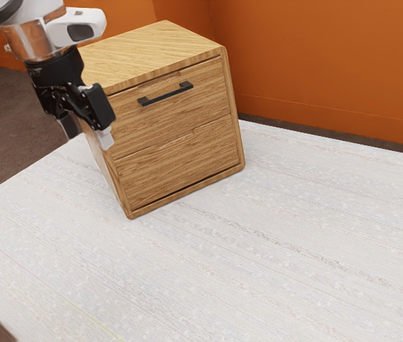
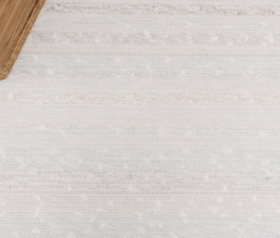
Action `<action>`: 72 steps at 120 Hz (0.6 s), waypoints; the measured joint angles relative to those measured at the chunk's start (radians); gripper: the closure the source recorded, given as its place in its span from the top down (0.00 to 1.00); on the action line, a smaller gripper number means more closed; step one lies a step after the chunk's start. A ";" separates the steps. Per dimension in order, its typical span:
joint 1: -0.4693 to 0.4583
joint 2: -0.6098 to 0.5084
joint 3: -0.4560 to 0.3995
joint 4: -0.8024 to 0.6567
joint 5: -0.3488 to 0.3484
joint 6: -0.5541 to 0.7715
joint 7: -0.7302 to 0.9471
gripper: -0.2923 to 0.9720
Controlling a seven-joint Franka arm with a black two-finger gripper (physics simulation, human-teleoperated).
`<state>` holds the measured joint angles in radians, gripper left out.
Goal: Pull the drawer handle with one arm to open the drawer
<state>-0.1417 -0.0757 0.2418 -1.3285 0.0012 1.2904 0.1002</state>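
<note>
Clearly we are in the approach, with nothing grasped yet. Our gripper (image 1: 88,135) hangs off the front corner of the wooden cabinet (image 1: 151,50) at the exterior view's left. Its fingers (image 1: 105,135) are spread apart around empty air. The black bar handle (image 1: 165,93) sits high on the upper drawer (image 1: 176,110), well toward the exterior view's right of the hand and untouched. That drawer looks fully closed, flush with the lower drawer (image 1: 180,160), which shows no handle.

To do this step well, we judge that the hand should swing across the cabinet face and turn so the fingers straddle the bar across its thin dimension. They should then close near its middle, so the pull runs straight out and does not twist the drawer. The cabinet stands skewed on the table (image 1: 294,249), so the pull direction should follow the drawer's own axis, not the table's edge.

Much is unclear. The arm above the wrist is cut off. From this angle we cannot see the gap behind the bar. The far finger is partly masked by the hand's body. The wrist view catches just a corner of the cabinet (image 2: 1,29) beside bare tabletop, so it offers no help aligning with the handle.
</note>
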 joint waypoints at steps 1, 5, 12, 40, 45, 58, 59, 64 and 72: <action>0.000 0.000 0.001 0.000 0.000 0.004 0.001 0.77; 0.002 0.001 0.004 0.001 -0.001 0.017 0.005 0.77; 0.016 0.002 0.005 0.000 0.000 0.034 0.011 0.77; 0.115 0.077 -0.125 0.088 0.129 0.098 0.061 0.77; 0.185 0.201 -0.220 0.241 0.149 0.125 0.092 0.77; 0.223 0.357 -0.328 0.418 0.243 0.165 0.143 0.77; 0.224 0.361 -0.331 0.421 0.251 0.167 0.146 0.77; 0.228 0.383 -0.339 0.440 0.287 0.167 0.162 0.77; 0.210 0.492 -0.341 0.593 0.354 0.119 0.184 0.77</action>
<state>0.0683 0.4165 -0.0993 -0.7358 0.3550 1.4096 0.2846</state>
